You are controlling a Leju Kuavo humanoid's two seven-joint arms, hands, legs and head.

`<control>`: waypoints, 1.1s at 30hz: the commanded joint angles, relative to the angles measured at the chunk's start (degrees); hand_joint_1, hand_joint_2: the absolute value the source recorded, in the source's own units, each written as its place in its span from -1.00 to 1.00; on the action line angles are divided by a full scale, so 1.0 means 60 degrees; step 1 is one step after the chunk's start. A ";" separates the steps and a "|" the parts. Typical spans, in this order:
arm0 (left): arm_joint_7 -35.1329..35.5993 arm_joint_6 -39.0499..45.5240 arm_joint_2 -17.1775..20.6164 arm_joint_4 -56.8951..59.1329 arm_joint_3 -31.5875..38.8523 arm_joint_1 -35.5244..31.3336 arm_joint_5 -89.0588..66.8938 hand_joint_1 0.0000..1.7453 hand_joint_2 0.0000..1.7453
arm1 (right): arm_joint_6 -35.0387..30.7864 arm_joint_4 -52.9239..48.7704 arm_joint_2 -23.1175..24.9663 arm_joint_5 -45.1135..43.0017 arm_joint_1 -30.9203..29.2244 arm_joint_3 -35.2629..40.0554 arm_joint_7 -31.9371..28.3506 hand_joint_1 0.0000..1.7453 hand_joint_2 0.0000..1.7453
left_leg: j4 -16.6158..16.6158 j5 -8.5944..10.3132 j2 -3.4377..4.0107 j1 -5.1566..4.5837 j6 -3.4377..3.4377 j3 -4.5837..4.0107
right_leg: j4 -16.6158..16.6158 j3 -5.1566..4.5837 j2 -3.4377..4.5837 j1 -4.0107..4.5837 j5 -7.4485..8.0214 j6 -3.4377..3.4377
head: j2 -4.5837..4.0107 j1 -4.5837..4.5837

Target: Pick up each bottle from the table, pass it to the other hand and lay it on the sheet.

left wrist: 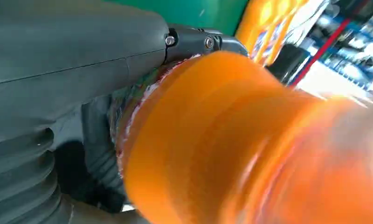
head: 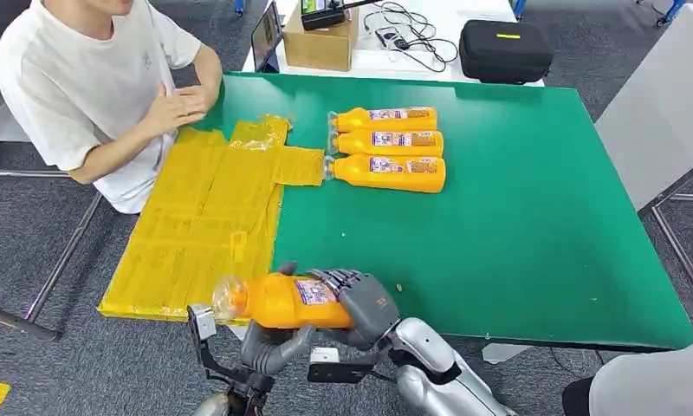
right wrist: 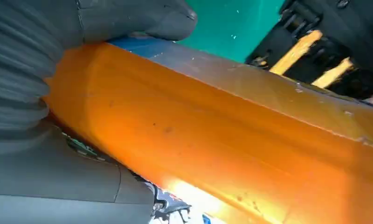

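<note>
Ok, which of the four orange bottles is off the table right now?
The bottle at the table's near edge, gripped by the right hand with the left hand beneath. The other three lie side by side mid-table.

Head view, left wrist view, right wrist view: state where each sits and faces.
Head view: high on the body, looking down at the green table; both hands on the held bottle.
Left wrist view: behind the left hand, facing that bottle.
Right wrist view: behind the right hand, facing it too.
Shared: the held bottle.
</note>
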 commanded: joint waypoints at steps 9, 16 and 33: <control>-0.0138 -0.0326 -0.0164 0.0003 -0.0123 -0.0597 0.0460 -1.00 1.00 | -0.1197 -0.0229 0.0602 -0.1220 0.0740 0.0031 -0.1192 1.00 1.00 | -0.0001 -0.0018 -0.0008 0.0001 -0.0008 0.0037 | 0.0005 0.0040 -0.0016 0.0005 -0.0024 -0.0019 | 0.0000 -0.0007; -0.1318 0.1324 -0.0153 -0.1101 -0.0278 -0.0321 -0.1417 -1.00 1.00 | -0.1131 -0.0438 0.0755 -0.1730 0.0942 -0.0256 -0.0953 0.88 1.00 | 0.0011 -0.0024 -0.0002 0.0005 -0.0007 0.0032 | 0.0009 0.0037 -0.0012 0.0009 -0.0026 -0.0017 | 0.0000 0.0004; -0.1284 0.0837 -0.0083 -0.1157 -0.0368 -0.0385 -0.0588 1.00 1.00 | -0.0063 -0.0515 0.0726 -0.2347 0.0596 -0.0196 -0.0631 -1.00 -1.00 | -0.0003 -0.0019 0.0000 0.0001 -0.0007 0.0046 | 0.0001 0.0049 -0.0012 0.0004 -0.0022 -0.0016 | 0.0000 -0.0004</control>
